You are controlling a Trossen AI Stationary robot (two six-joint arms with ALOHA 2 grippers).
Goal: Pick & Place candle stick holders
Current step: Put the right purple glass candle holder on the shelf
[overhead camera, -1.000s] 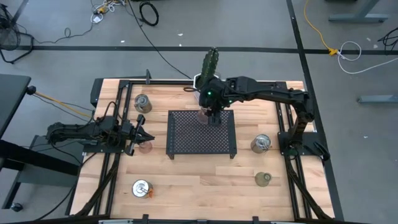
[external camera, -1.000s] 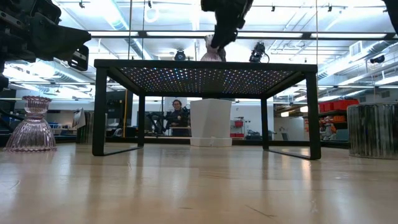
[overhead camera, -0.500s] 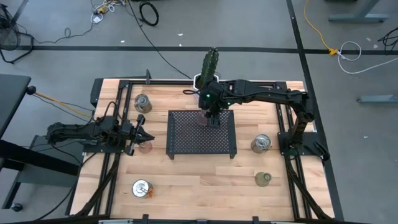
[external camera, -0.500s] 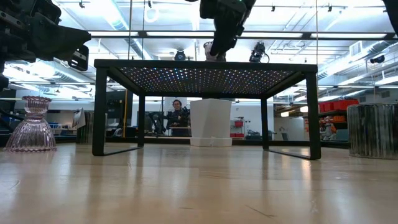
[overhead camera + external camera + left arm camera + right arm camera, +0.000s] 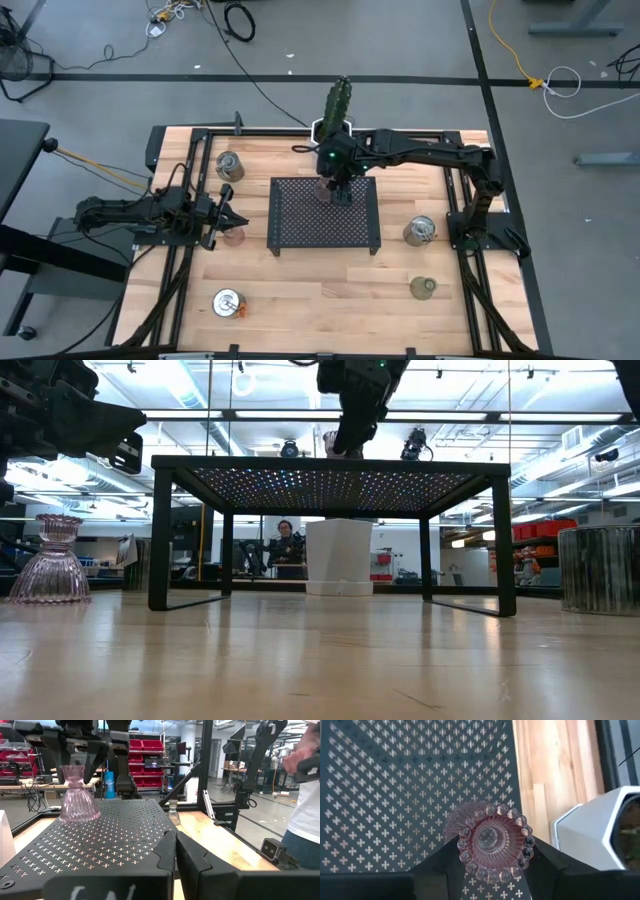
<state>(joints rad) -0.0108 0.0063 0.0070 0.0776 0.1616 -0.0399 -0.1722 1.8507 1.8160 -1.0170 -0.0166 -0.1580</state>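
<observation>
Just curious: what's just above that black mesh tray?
A pink glass candle holder is held just above the black mesh tray, between the right gripper's fingers. Nothing else shows there.

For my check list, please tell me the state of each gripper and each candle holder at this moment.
Right gripper: fingers shut on the pink glass holder.
Pink glass holder: upright just above the black mesh tray.
Left gripper: fingers shut, empty.
Second pink holder: upright on the table, free.
Silver holders: upright on the table, free.
Greenish holder: upright on the table, free.
</observation>
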